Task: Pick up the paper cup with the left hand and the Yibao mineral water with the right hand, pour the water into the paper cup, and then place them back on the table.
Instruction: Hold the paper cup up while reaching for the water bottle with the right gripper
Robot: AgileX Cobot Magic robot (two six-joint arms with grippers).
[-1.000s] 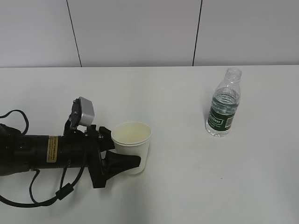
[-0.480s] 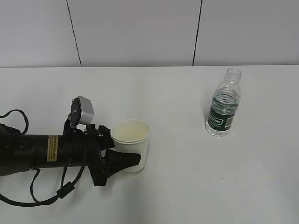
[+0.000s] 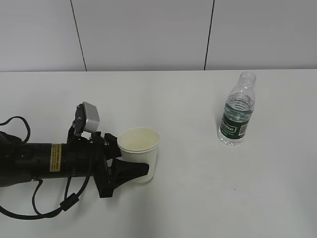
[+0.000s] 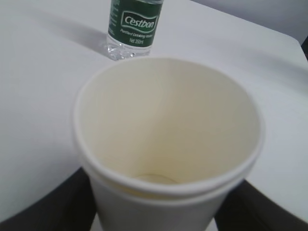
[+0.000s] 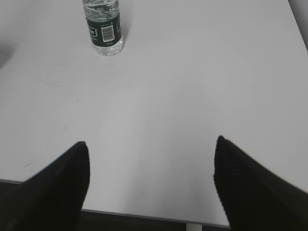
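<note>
1. A white desk (image 3: 198, 198) is seen in front of a grey-white wall (image 3: 148, 34).
2. A paper cup (image 3: 140, 153) is seen upright near the front left part of the desk.
3. The cup is seen to be empty and cream-white inside.
4. The left hand (image 3: 130, 166) is stretched in from the left edge of the desk, lying low and flat.
5. A yellow sticker (image 3: 55, 157) is seen on the black arm, and a grey-white camera block (image 3: 90, 119) is fixed on top of it.
6. The cup is set between the black fingers (image 3: 130, 171) of the left hand, one finger on each side of it.
7. In the left wrist view the cup (image 4: 168, 144) is seen close up, with a dark finger low on each side.
8. The cup is gripped by these fingers; whether its bottom is on the desk cannot be told.
9. A water bottle (image 3: 237, 110) is stood upright near the back right part of the desk, well apart from the cup.
10. No cap is seen on the bottle, and a dark green label (image 3: 233, 128) is wrapped around it.
11. The right hand (image 5: 151, 185) is seen only in its own wrist view, over the desk edge.
12. Its fingers (image 5: 57, 185) are spread wide, and nothing is held between them.
13. The bottle (image 5: 103, 26) is seen far ahead of these fingers, not touched by them.
</note>
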